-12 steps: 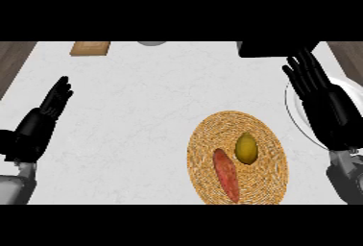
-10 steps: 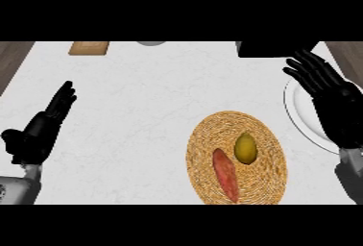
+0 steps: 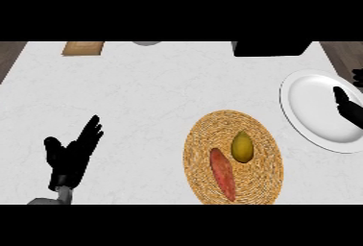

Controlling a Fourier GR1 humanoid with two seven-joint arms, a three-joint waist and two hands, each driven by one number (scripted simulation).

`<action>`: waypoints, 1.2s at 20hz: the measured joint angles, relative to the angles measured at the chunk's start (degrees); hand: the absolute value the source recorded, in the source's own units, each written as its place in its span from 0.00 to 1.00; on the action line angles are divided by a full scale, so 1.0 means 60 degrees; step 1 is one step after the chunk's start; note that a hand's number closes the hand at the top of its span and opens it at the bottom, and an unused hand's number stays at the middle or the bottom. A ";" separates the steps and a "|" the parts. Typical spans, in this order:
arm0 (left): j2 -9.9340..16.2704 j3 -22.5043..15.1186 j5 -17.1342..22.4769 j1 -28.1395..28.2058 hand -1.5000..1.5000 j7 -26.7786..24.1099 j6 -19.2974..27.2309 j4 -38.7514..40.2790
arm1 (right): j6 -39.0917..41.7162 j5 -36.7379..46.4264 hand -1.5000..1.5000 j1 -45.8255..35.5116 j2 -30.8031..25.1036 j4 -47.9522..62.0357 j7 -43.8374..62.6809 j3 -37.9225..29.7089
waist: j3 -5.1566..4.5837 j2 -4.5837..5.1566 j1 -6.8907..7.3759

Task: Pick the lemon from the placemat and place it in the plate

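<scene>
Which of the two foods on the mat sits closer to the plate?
The lemon: yellow-green and rounded, it lies on the plate side of the long red one.

right hand (image 3: 347, 109) mostly off-frame

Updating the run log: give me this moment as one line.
lemon: on placemat, untouched | plate: no lemon in it | right hand: over plate, holds nothing | left hand: open, resting at lower left
</scene>
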 measured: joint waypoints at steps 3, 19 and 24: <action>-0.0353 -0.0179 -0.0015 0.0146 0.50 0.0194 0.0139 -0.0032 | -0.0553 0.0133 0.00 0.0923 0.0759 -0.0175 -0.1189 -0.0295 | 0.0010 -0.0039 0.0045; -0.0779 -0.0198 -0.0305 0.0003 0.50 0.0615 0.0138 -0.0012 | 0.1264 0.2368 0.00 0.3246 -0.1624 -0.3301 0.2483 0.1121 | -0.0018 -0.0050 0.0264; -0.0809 -0.0167 -0.0313 -0.0035 0.50 0.0696 -0.0006 -0.0063 | 0.1835 0.3423 0.00 0.2325 -0.1825 -0.4061 0.5087 0.2074 | -0.0011 -0.0045 0.0339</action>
